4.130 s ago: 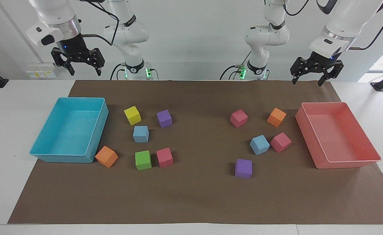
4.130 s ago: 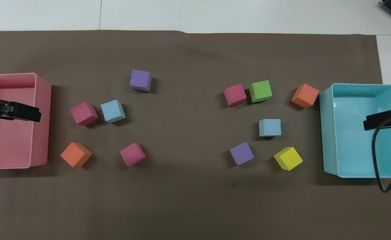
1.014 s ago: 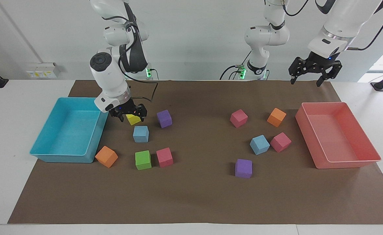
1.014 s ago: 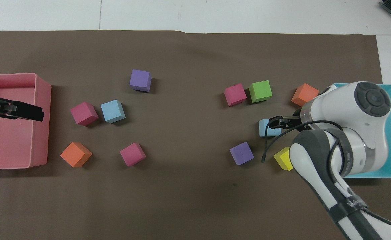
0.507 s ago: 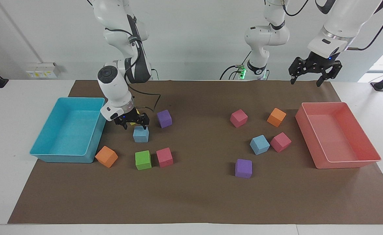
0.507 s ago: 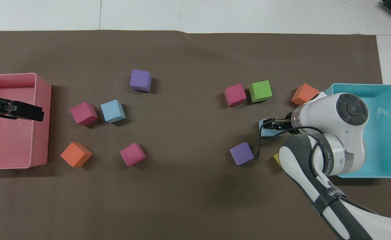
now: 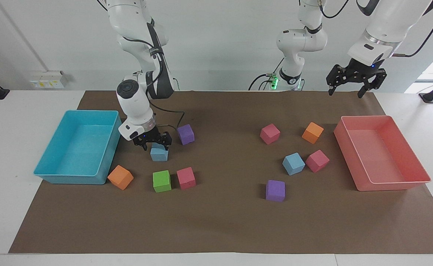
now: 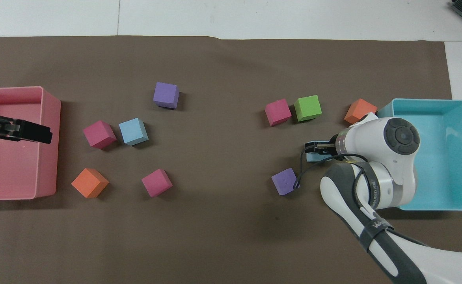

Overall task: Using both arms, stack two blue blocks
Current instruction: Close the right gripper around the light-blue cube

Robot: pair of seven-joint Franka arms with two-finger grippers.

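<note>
One blue block (image 7: 159,155) (image 8: 312,157) lies near the turquoise tray, among other cubes. My right gripper (image 7: 156,145) (image 8: 312,147) hangs open just over its top, a finger at either side, and does not grip it. The arm hides most of this block in the overhead view. The other blue block (image 7: 293,163) (image 8: 133,131) sits toward the left arm's end of the table, close to a pink cube (image 7: 317,160). My left gripper (image 7: 345,93) (image 8: 38,134) waits open and empty, high over the pink tray.
A turquoise tray (image 7: 50,175) and a pink tray (image 7: 394,184) stand at the mat's two ends. Purple (image 7: 185,134), green (image 7: 162,181), pink (image 7: 186,178) and orange (image 7: 120,177) cubes ring the right gripper. Pink (image 7: 269,133), orange (image 7: 312,132) and purple (image 7: 275,190) cubes surround the other block.
The right gripper has moved from over the turquoise tray to over the blue block, and has come lower. The left arm has not moved.
</note>
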